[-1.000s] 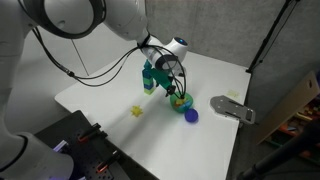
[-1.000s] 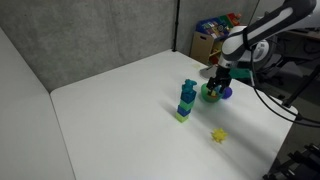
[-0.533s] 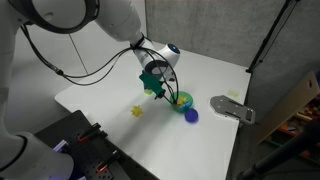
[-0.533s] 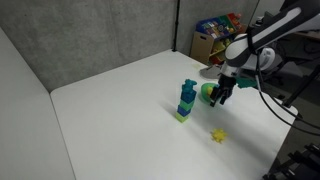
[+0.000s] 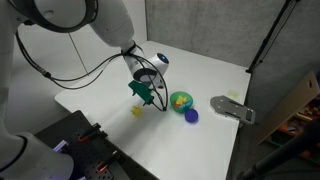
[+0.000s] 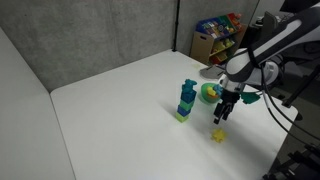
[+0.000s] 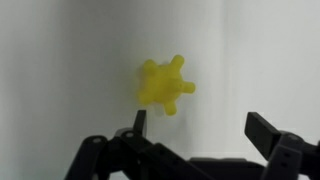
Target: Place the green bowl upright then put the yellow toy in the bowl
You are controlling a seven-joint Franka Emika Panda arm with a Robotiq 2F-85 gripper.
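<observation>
The green bowl [image 5: 181, 100] stands upright on the white table, yellow-orange showing inside; it also shows in an exterior view [image 6: 208, 93], partly behind the arm. The yellow toy [image 5: 137, 111] lies on the table a little apart from the bowl, also seen in an exterior view [image 6: 217, 134] and in the wrist view [image 7: 163, 85]. My gripper [image 5: 146, 97] hangs open and empty just above the toy [image 6: 222, 114]. In the wrist view its two fingers [image 7: 198, 122] are spread, with the toy near the left finger.
A blue-purple ball [image 5: 192, 115] lies beside the bowl. A tall stack of teal, blue, green and yellow blocks stands near the bowl; the arm hides it in an exterior view. A grey flat fixture [image 5: 232, 108] lies at the table edge. Shelves with clutter [image 6: 215, 35] stand behind the table.
My gripper has moved away from the bowl and across the table toward the yellow toy, and now hangs over it. The bowl stays upright where it was.
</observation>
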